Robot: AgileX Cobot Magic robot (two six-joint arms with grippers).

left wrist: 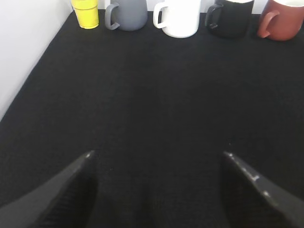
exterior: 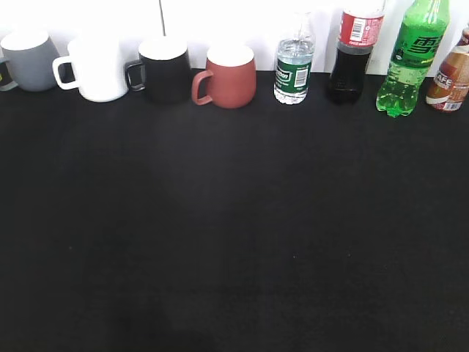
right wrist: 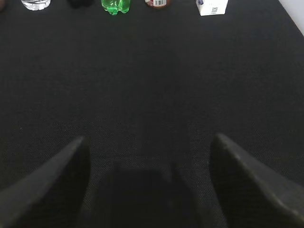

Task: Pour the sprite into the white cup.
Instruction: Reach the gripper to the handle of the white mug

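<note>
Both grippers were spread wide and held nothing: the left gripper [left wrist: 156,159] and the right gripper [right wrist: 148,142] each hovered over bare black bench [exterior: 234,235]. The white cup [left wrist: 178,17] stood upright far ahead of the left gripper, slightly to its right. The sprite [right wrist: 113,6] stood far ahead of the right gripper, slightly to its left.

Not much robot visible tbh: each wrist cam just shows two dark grey, matte, wedge-shaped jaws tapering toward pointed tips, nothing else.
</note>
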